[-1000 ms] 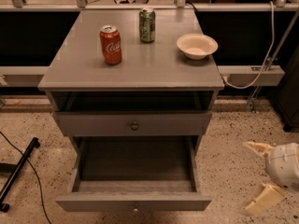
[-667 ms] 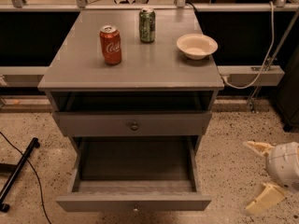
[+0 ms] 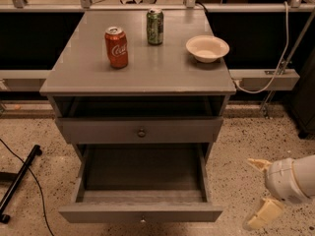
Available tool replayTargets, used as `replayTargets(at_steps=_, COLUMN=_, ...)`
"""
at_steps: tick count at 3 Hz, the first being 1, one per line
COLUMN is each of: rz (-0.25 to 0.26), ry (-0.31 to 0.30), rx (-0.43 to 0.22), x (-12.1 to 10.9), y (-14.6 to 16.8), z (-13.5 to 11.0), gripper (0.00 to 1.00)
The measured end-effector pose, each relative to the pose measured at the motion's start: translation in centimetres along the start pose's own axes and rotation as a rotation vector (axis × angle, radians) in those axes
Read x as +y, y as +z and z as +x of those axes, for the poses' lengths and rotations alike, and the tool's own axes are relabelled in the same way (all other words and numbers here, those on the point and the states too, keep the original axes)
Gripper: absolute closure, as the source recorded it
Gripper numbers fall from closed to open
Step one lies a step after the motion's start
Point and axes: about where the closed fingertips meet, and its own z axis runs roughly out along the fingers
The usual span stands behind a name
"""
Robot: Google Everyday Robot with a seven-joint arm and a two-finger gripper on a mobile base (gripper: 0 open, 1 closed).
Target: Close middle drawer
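Only the arm has shifted since a second ago, a little lower: drawers and tabletop items all sit where they were. A grey wooden cabinet (image 3: 162,77) fills the middle of the view, standing on a speckled floor (image 3: 246,132). Low in its frame, the middle drawer (image 3: 98,213) is pulled far out toward the camera, its long deep box open and bare inside, its low flat front panel at the bottom edge of the view. Above it sits a wider drawer (image 3: 98,131) with a taller front, only a little proud of the frame, with a dark gap over it under the tabletop. The gripper (image 3: 247,193) hangs at the lower right, well apart from the cabinet and to the right of the open drawer, its two cream fingers (image 3: 263,214) spread wide with nothing between them. On the tabletop stand a pale bowl (image 3: 207,48) at the right, a red cola can (image 3: 116,47) at the left and a green can (image 3: 155,27) behind, all upright and apart. A small round knob (image 3: 142,220) marks the middle drawer's front centre.
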Motion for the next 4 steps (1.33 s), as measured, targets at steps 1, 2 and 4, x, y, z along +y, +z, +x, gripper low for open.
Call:
replayTargets(at_steps=1, rz=-0.069, ry=0.002, rx=-0.061, x=0.2, y=5.9, z=2.9, gripper=0.00)
replayTargets(at_steps=2, rz=-0.145, ry=0.011, rx=-0.138, x=0.9, y=11.5, z=5.7, gripper=0.00)
replayTargets(at_steps=4, rz=-0.175, ry=0.008, rx=-0.157, x=1.1, y=13.2, z=6.6, gripper=0.00)
